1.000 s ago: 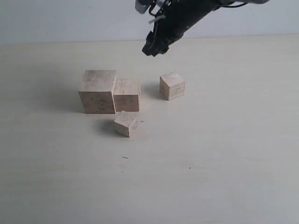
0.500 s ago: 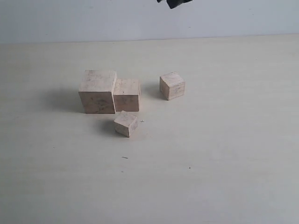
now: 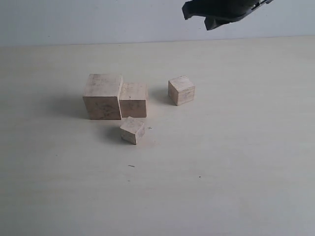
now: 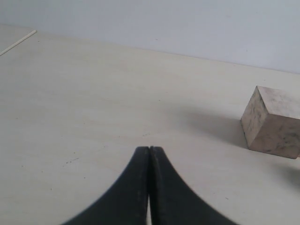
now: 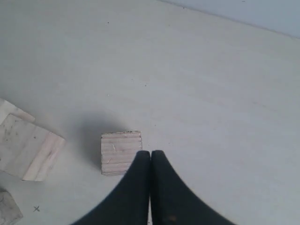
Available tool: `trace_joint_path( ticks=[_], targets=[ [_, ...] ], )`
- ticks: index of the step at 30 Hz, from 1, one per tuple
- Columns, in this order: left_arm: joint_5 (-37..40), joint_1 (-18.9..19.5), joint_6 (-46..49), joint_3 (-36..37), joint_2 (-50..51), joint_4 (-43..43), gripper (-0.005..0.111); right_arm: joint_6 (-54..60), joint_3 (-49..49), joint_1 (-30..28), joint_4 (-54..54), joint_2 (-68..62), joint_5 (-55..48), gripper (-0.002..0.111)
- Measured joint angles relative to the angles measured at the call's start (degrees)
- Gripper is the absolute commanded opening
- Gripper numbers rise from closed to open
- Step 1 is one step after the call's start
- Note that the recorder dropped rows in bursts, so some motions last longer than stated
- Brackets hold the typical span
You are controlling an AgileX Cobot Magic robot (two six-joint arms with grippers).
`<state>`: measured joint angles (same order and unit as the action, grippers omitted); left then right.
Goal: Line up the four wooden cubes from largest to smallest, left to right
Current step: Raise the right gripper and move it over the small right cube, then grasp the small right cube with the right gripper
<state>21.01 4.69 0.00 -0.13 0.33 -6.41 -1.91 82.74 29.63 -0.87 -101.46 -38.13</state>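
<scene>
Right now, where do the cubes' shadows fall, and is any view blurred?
Exterior view: sharp, soft shadows left of the largest cube. Left wrist view: sharp, faint shadow beside it. Right wrist view: sharp, soft shadow beside the lone cube.

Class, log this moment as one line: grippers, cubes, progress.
left gripper: shut, empty | right gripper: shut, empty | largest cube touching second cube | third cube apart, rightward | smallest cube out of line

Pale beige tabletop (image 3: 236, 162) below a plain grey-white back wall (image 3: 74, 19)
</scene>
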Motion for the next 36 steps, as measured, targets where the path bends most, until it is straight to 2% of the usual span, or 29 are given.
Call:
trace_joint_path(
  ticks=[4, 7, 9, 16, 19, 36],
  targets=[
    [0.0, 0.0, 0.0, 0.0, 0.0, 0.0, 0.000, -0.1, -2.3, 0.0, -0.4, -0.7, 4.4, 0.000],
    [0.0, 0.0, 0.0, 0.0, 0.0, 0.0, 0.000, 0.2, -2.3, 0.0, -0.6, -2.3, 6.9, 0.007],
    [0.0, 0.0, 0.0, 0.0, 0.0, 0.0, 0.000, 1.4, -2.3, 0.0, -0.7, -3.6, 7.7, 0.016],
    [0.0, 0.0, 0.0, 0.0, 0.0, 0.0, 0.000, 7.2, -2.3, 0.0, -4.8, -8.0, 8.5, 0.064],
    [0.0, 0.0, 0.0, 0.0, 0.0, 0.0, 0.000, 9.9, -2.3, 0.0, -6.7, -9.6, 8.9, 0.076],
    [0.0, 0.0, 0.0, 0.0, 0.0, 0.0, 0.000, 16.0, -2.3, 0.0, -15.6, -17.0, 11.8, 0.079]
  ],
)
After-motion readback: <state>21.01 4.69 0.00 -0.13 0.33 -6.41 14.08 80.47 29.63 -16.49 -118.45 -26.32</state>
